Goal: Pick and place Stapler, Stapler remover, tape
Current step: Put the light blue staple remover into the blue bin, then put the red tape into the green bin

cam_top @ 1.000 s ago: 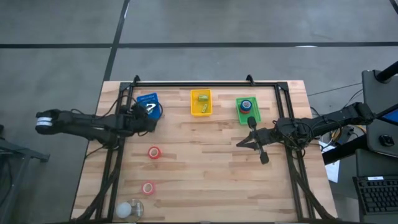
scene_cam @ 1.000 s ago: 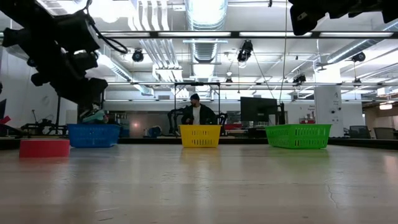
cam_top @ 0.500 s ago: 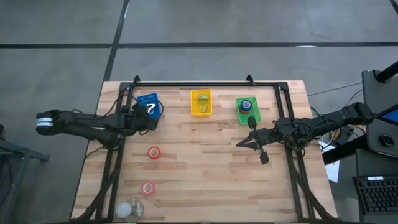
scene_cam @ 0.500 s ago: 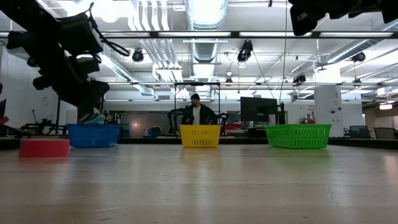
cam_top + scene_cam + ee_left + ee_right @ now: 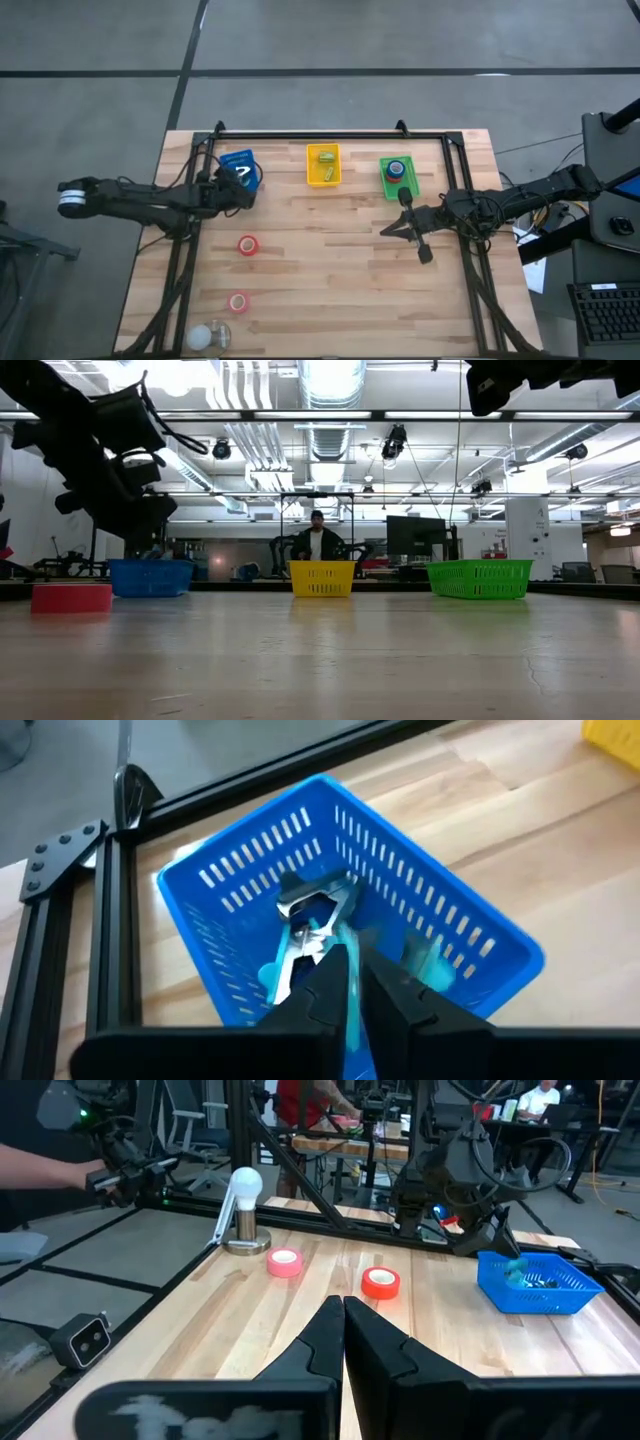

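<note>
the staple remover point(image 5: 312, 920) lies inside the blue basket point(image 5: 470, 935) at the table's point(image 5: 330, 260) far left. the left gripper point(image 5: 350, 982) hangs just over it, fingers barely apart; whether it grips anything i cannot tell. two red tape rolls point(image 5: 247, 245) sit on the wood nearer the front. the right gripper point(image 5: 388, 231) hovers clenched, empty, by the green basket point(image 5: 397, 177).

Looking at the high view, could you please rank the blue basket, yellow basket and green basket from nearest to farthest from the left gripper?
1. blue basket, directly under the left gripper.
2. yellow basket, middle of the far edge.
3. green basket, toward the right arm's side.
</note>
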Tool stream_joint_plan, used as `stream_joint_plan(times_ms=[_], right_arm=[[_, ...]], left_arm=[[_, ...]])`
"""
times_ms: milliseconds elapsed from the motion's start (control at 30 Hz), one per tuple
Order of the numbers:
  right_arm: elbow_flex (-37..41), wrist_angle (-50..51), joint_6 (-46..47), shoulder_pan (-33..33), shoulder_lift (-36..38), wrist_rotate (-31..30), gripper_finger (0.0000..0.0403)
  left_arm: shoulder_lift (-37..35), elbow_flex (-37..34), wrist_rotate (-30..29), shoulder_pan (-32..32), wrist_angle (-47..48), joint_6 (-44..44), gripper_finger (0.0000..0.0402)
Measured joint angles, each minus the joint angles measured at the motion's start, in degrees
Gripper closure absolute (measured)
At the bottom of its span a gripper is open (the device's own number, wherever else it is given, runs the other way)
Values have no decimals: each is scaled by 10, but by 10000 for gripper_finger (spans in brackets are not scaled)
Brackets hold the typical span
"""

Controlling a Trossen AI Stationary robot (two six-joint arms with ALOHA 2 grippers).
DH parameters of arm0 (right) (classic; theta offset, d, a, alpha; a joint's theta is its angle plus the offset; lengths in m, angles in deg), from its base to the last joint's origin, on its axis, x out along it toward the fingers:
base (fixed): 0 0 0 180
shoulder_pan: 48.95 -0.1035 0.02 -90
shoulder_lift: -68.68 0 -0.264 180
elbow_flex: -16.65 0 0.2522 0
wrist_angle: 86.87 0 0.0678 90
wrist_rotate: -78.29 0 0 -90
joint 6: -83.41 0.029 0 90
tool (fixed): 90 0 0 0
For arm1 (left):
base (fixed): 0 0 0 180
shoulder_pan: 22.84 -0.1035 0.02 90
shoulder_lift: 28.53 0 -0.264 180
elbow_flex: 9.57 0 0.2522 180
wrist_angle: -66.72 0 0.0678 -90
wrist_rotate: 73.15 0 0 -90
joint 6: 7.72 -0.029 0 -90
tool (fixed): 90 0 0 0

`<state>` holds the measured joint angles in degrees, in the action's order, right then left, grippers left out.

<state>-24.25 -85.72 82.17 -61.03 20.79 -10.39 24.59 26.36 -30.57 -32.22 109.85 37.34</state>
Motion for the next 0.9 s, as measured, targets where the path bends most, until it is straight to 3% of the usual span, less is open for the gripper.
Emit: stream_joint_plan(times_ms=[400,567,667,767,900], right_arm=[[0,0,-2,0,0,0,394],[0,0,-2,0,0,0,394],[1,0,-5,0,0,0,394],[2,1,-5,0,0,0,394],[3,1,-4,0,0,0,394]], left_arm=[[-1,4,26,-3,-14,4,339],[-1,52,104,1,-16,-2,327],[0,71,180,1,-17,5,315],[2,78,261,7,-16,19,291],[6,76,315,32,-14,60,245]])
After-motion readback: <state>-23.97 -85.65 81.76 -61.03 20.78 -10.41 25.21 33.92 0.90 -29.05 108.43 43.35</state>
